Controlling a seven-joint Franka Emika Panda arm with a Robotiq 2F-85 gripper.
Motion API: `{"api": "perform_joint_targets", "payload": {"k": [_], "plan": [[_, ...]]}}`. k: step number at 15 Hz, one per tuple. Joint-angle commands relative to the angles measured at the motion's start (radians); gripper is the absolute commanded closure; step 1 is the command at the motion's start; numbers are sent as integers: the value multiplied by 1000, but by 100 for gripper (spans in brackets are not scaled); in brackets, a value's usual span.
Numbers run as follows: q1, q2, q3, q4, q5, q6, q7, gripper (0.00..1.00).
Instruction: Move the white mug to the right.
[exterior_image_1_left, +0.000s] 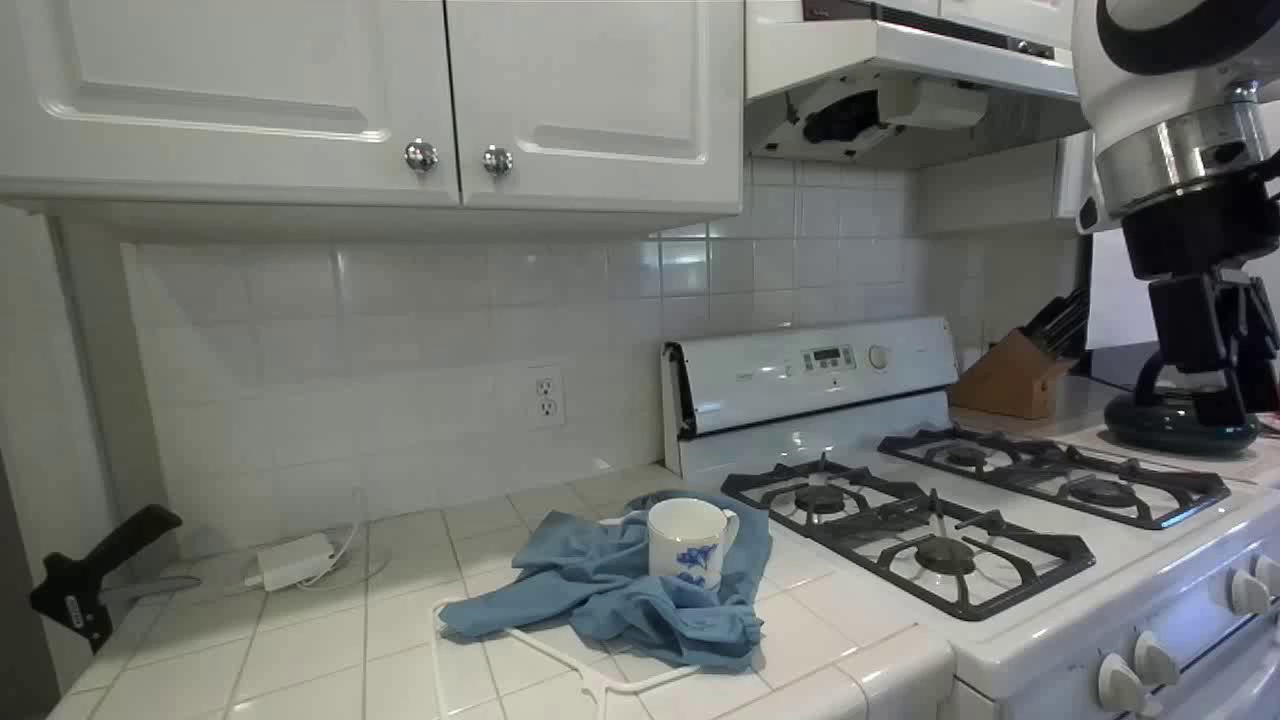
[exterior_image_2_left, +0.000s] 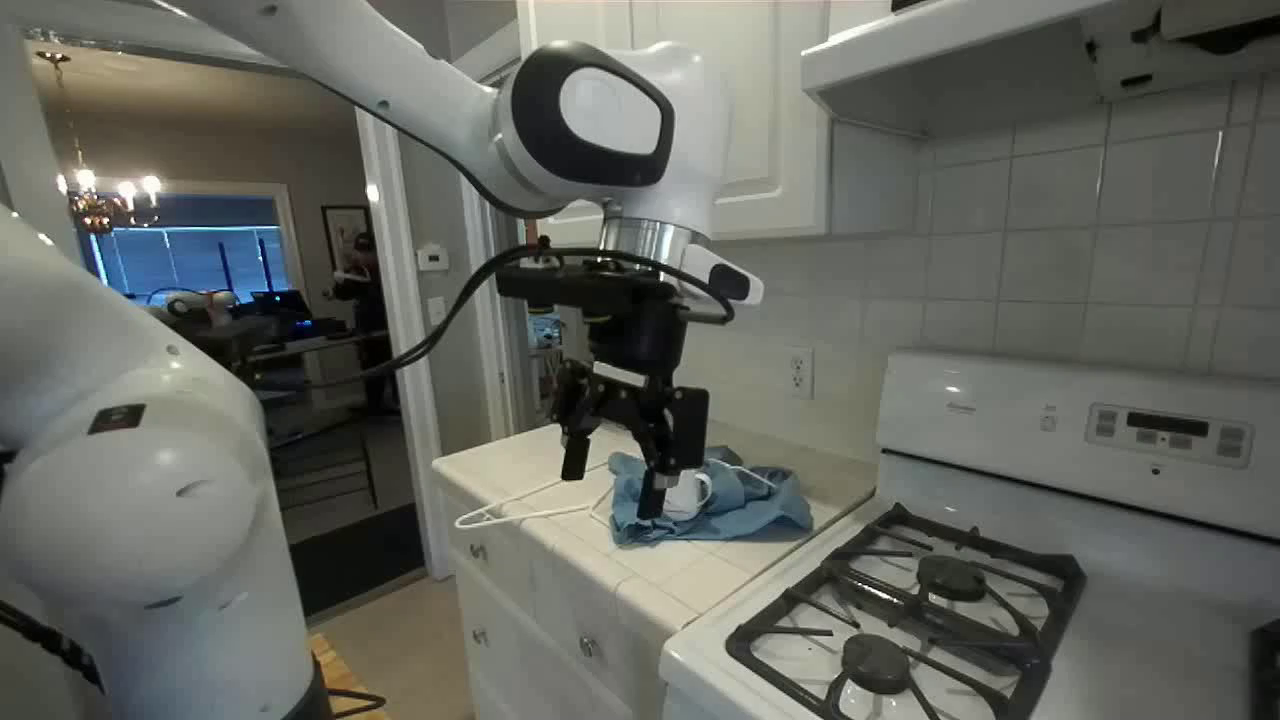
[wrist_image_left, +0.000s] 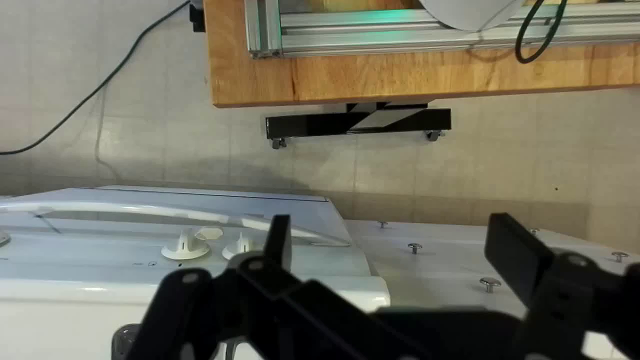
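Observation:
The white mug (exterior_image_1_left: 672, 535) with blue flowers stands on a crumpled blue cloth (exterior_image_1_left: 580, 560) on the tiled counter. In an exterior view the mug (exterior_image_2_left: 690, 496) is partly hidden behind a finger, and the cloth (exterior_image_2_left: 765, 512) spreads around it. My gripper (exterior_image_2_left: 612, 487) hangs pointing down with its fingers apart, nearer that camera than the mug. In an exterior view the gripper (exterior_image_1_left: 1240, 400) is at the far right, well away from the mug. In the wrist view the open gripper (wrist_image_left: 390, 235) has nothing between its fingers, and the mug is out of view.
A gas stove (exterior_image_1_left: 830, 600) with black grates adjoins the counter. A white hanger (exterior_image_1_left: 595, 685) lies partly under the cloth. A white adapter (exterior_image_1_left: 292, 562) and a black-handled tool (exterior_image_1_left: 90, 575) are at the left. A knife block (exterior_image_1_left: 1015, 378) stands beyond the stove, below the range hood (exterior_image_1_left: 830, 60).

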Motion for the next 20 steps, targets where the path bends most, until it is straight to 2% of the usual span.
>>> {"api": "perform_joint_targets", "payload": {"k": [1,10,13,20], "plan": [[0,0,0,2,1,-3,0,0],[0,0,0,2,1,-3,0,0],[9,157,28,92,20,-8,105,0],[45,517,72,394,226,-53,347,0]]}}
